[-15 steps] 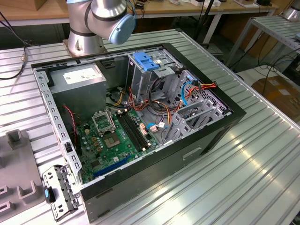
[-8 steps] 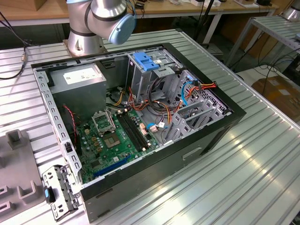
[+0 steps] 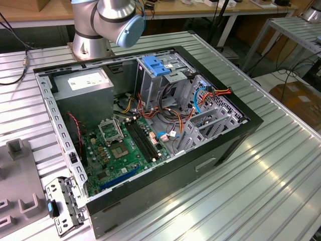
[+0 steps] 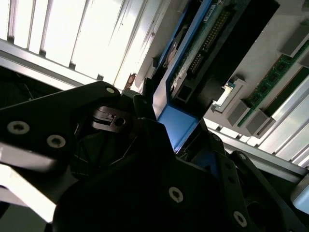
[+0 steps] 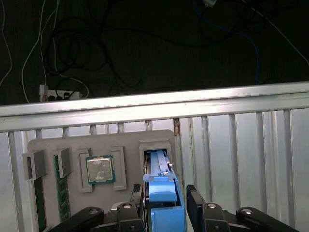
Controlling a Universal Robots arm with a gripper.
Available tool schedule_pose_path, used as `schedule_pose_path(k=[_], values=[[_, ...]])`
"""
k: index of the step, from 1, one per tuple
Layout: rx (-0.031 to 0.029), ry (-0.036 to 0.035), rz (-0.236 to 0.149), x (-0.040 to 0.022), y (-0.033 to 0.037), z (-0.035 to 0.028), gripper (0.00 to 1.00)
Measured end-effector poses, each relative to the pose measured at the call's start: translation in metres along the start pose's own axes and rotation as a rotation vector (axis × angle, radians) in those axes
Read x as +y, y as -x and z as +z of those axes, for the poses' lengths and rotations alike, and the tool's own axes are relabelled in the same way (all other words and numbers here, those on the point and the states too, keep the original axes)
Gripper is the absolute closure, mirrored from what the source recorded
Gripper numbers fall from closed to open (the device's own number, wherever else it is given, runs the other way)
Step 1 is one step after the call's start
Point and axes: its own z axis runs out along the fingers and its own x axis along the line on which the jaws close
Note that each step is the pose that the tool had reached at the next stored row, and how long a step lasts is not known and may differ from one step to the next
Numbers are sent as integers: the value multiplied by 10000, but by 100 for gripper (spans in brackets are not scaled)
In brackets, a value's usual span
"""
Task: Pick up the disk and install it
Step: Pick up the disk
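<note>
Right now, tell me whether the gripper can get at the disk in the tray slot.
Probably yes. In the first wrist view the disk stands on edge in the grey tray, and the gripper is right at it with nothing between them.

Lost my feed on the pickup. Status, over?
Claw astride disk, grip unconfirmed. Disk upright in grey tray slot. Nothing blocking seen.

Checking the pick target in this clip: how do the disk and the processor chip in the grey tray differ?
The disk stands on edge in its slot, blue-framed, at the pincer; the processor chip lies flat in its pocket, silver with green rim, apart from it. Both sit in the grey tray.
</note>
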Motion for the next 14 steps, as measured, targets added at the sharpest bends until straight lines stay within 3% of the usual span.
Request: schedule_pose_path(k=[2, 3, 14], values=[[1, 1, 0, 0, 0, -1, 53], [0, 0, 0, 0, 0, 0, 60], [0, 0, -17, 0, 0, -2, 63]])
